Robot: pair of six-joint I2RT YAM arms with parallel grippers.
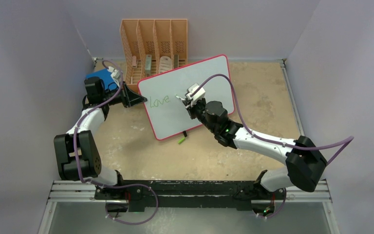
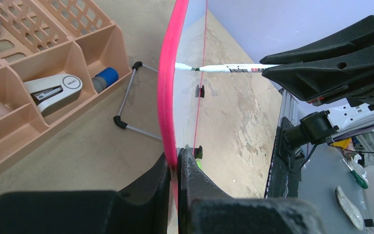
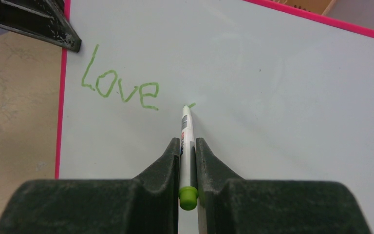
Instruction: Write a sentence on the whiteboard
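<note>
The whiteboard [image 1: 214, 83], white with a red-pink rim, stands tilted mid-table. My left gripper [image 1: 139, 99] is shut on its left edge; in the left wrist view the jaws [image 2: 179, 158] pinch the rim [image 2: 168, 87]. My right gripper [image 1: 185, 100] is shut on a white marker with a green end [image 3: 187, 136], whose tip touches the board [image 3: 282, 97]. Of the sentence, only the green word "Love" [image 3: 119, 87] and a short green stroke [image 3: 191, 104] at the tip show. "Love" also shows in the top view [image 1: 159, 101].
An orange slotted organizer [image 1: 155, 41] stands behind the board and holds a stapler [image 2: 53, 90]. A blue book [image 1: 100, 78] lies at the left, behind my left arm. A green cap [image 1: 181, 140] lies on the table before the board's lower edge. A wire stand [image 2: 131, 105] sits behind the board.
</note>
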